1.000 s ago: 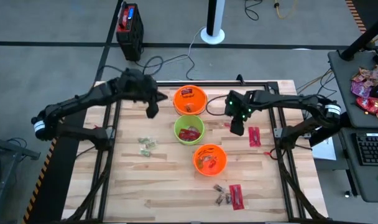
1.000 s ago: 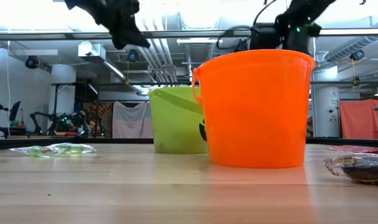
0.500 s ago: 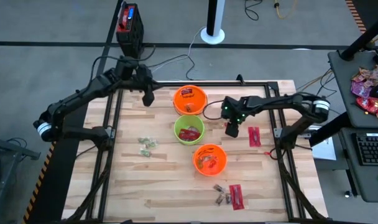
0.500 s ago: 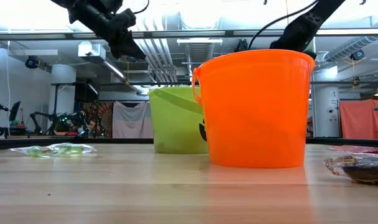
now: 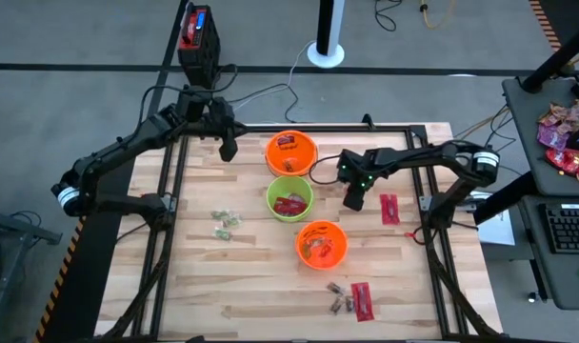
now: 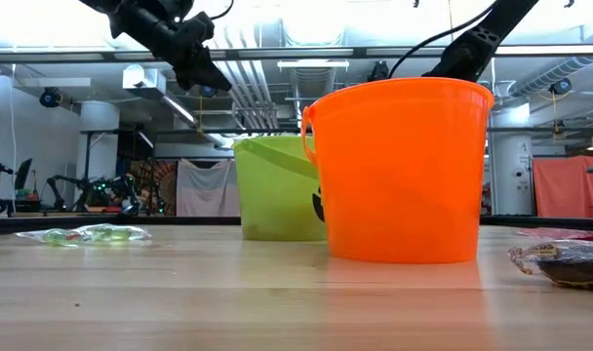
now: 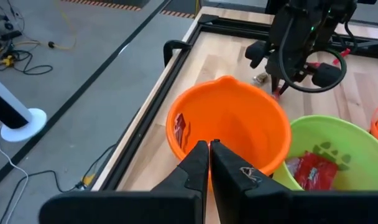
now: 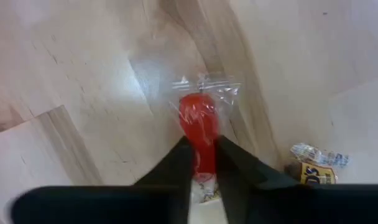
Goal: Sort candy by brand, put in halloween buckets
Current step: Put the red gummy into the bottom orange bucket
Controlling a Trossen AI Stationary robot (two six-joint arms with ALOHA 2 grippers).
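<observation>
Your left gripper [image 5: 227,151] has pulled back to the table's [image 5: 223,276] far edge, fingers together, beside the orange bucket [image 5: 290,152]. Right gripper [image 8: 203,163] pinches a red candy [image 8: 199,121] on bare wood right of the green bucket [image 5: 289,198].

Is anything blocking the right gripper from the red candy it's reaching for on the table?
Nothing visible. The right gripper is down at the table with its fingers closed on either side of the red candy in clear wrap, right of the green bucket.
</observation>
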